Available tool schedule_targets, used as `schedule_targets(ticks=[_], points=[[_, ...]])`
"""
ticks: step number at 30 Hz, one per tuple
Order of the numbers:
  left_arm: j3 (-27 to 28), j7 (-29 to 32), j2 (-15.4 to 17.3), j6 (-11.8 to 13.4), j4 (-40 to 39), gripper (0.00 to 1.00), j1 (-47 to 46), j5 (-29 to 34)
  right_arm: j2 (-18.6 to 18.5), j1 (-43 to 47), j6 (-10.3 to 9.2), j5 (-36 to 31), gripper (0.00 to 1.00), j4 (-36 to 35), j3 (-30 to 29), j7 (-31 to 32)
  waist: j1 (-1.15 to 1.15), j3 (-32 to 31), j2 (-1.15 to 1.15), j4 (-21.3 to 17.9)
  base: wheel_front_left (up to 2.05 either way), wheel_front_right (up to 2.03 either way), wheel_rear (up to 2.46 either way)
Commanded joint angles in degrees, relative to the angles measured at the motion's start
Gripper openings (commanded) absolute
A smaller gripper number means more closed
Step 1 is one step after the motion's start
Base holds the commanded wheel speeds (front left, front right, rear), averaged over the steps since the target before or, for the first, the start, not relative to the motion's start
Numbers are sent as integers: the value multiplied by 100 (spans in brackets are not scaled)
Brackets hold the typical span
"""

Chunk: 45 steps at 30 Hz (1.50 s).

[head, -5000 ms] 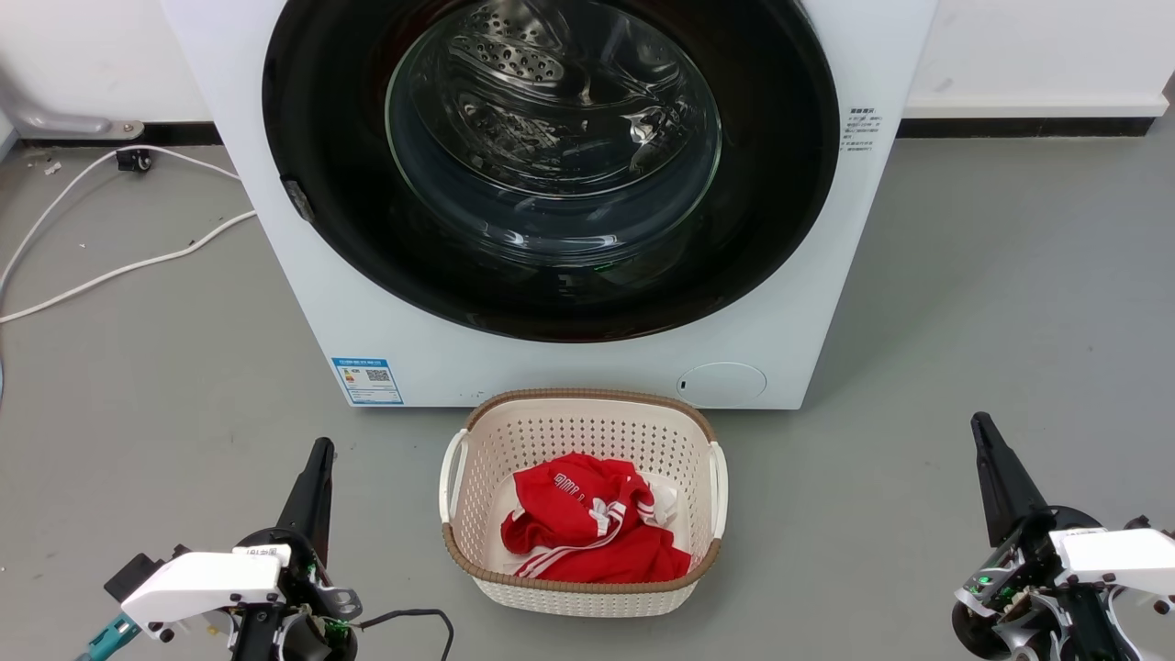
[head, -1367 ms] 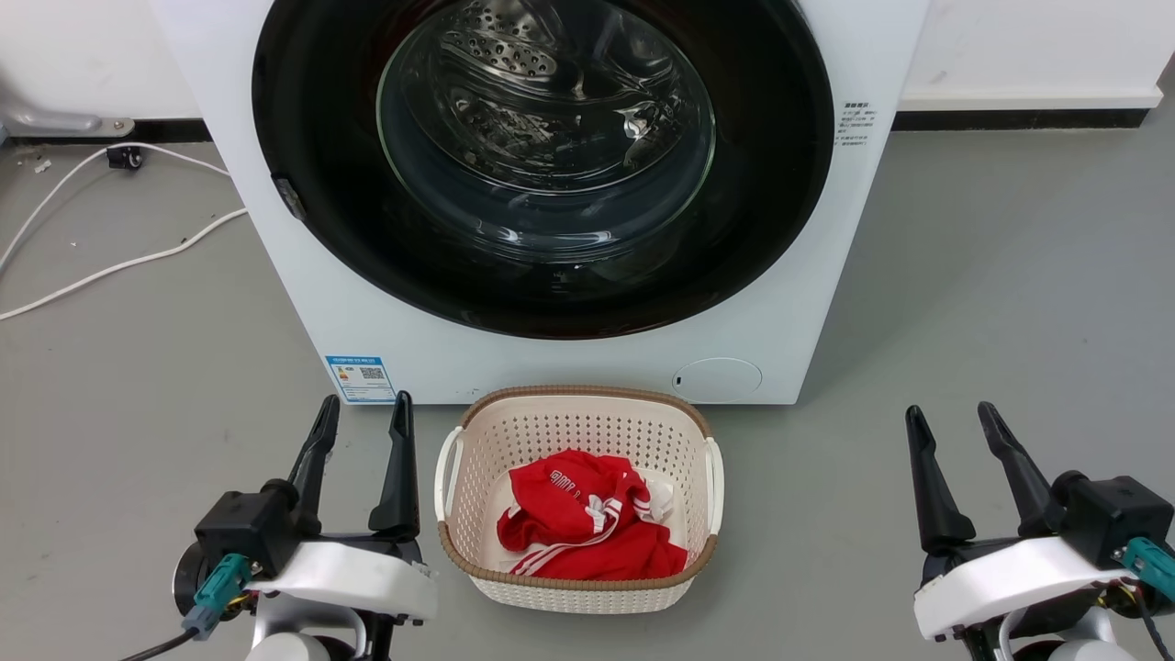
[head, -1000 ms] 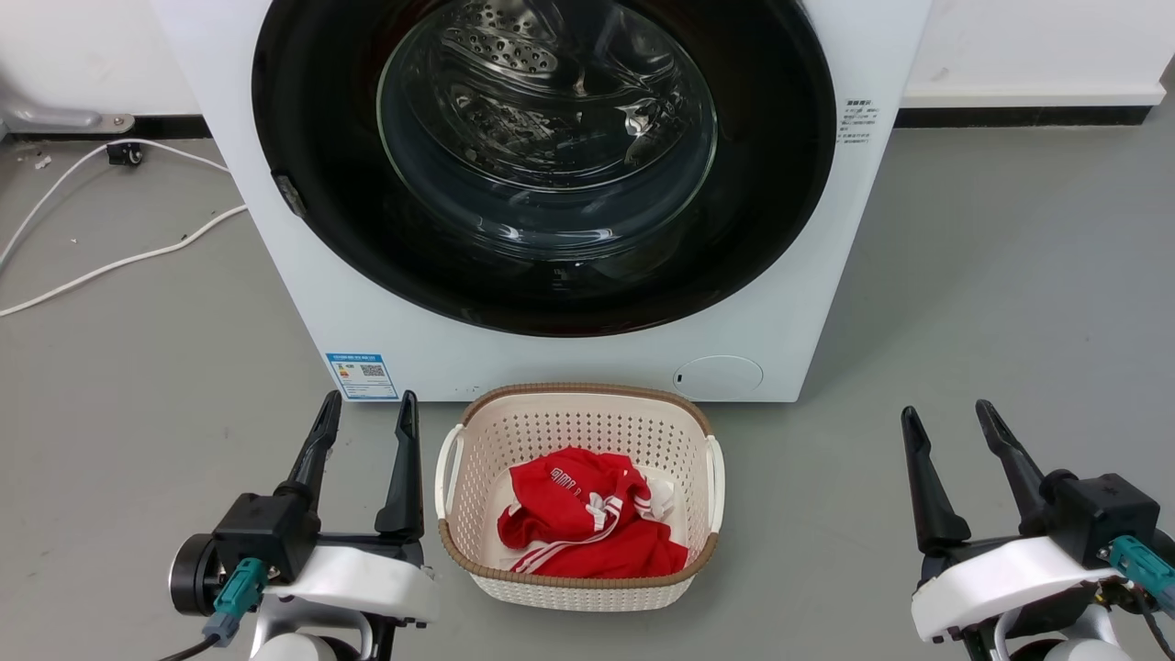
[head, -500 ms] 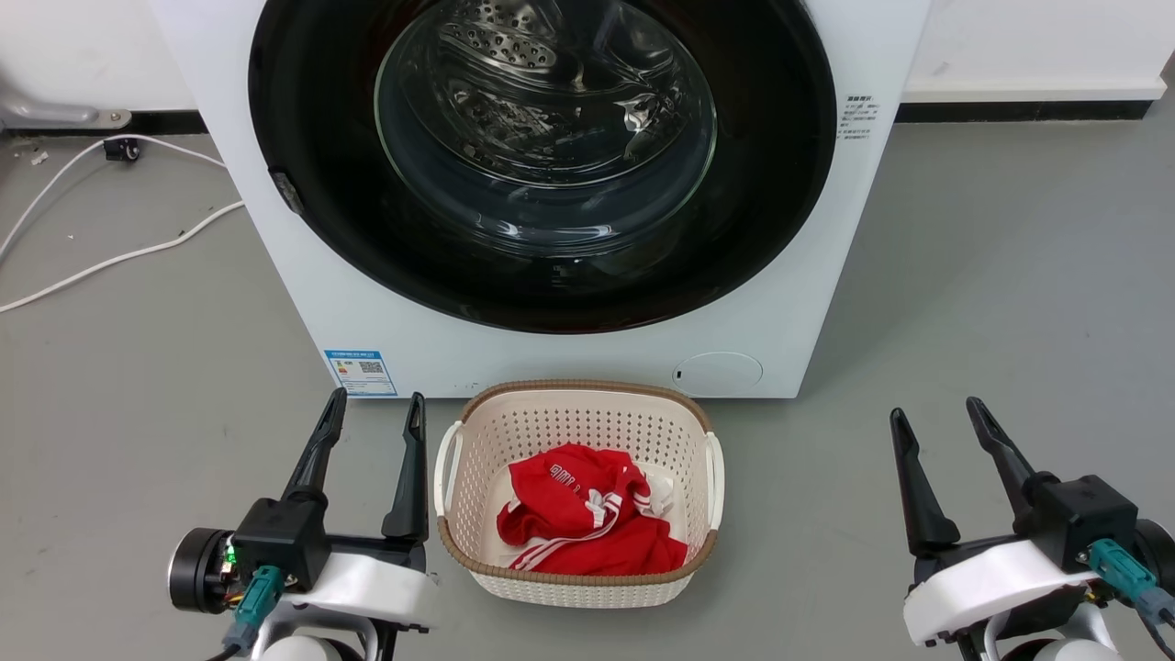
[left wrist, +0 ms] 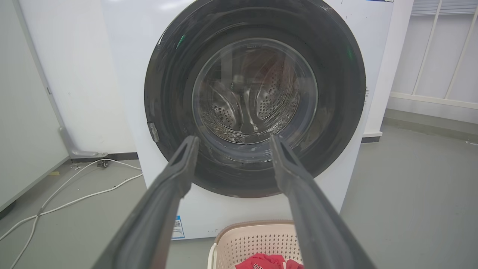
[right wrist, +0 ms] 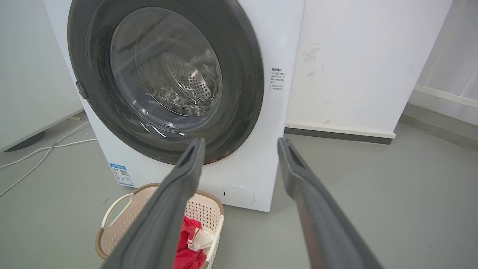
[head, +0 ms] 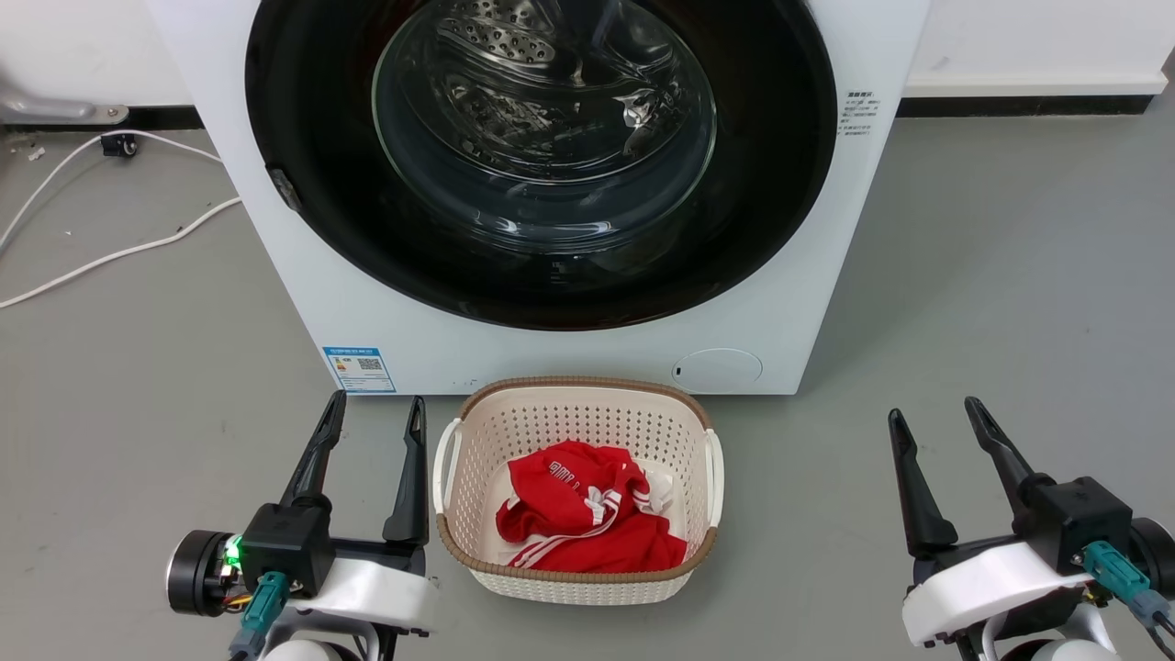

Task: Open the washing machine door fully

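The white washing machine [head: 587, 353] [left wrist: 123, 93] [right wrist: 276, 123] stands ahead on the grey floor. Its round glossy black door [head: 762, 211] [left wrist: 336, 112] [right wrist: 242, 82], with the clear glass bowl [head: 542, 119] at its centre, lies flat against the front. A small grey latch tab [head: 284, 188] sits on the door's left edge. My left gripper [head: 376, 411] [left wrist: 233, 144] is open, low at the left, well short of the machine. My right gripper [head: 932, 415] [right wrist: 241, 145] is open too, low at the right, holding nothing.
A cream perforated basket [head: 707, 459] [right wrist: 112, 231] with red clothing [head: 587, 514] sits on the floor right in front of the machine, between my grippers. White cables [head: 110, 252] trail over the floor at the left. A white wall [right wrist: 354, 67] runs behind.
Five seconds ago both grippers looked edge-on with one finger showing; both now show two spread fingers. Over the last second they barely moved, and the camera drifted a little.
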Motion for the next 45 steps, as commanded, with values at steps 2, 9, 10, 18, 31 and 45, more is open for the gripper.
schedule_targets(ticks=[2,9,10,18,31,45], points=[[19,-29,-7,24,-19,100,47,-2,19,-55,-3,23,100,6,-7,-39,0,7,0,-2,0,0,0],[15,-29,-13,22,-25,100,46,4,19,-68,-3,160,0,35,-54,-48,0,27,0,-2,0,0,0],[14,-29,-13,22,-24,100,43,2,19,-71,-3,173,0,41,-59,-53,0,29,0,-2,0,0,0],[26,-29,-19,13,-4,100,37,-21,19,-94,-3,853,0,-9,-132,-245,0,17,0,3,0,0,0],[64,-29,-25,20,16,100,9,-67,9,-552,-2,7018,0,286,-96,-713,0,-19,0,39,0,0,0],[60,-28,-27,-2,-89,100,-273,-65,-477,-2763,-2,8651,0,1555,-1059,257,0,353,0,126,0,0,0]])
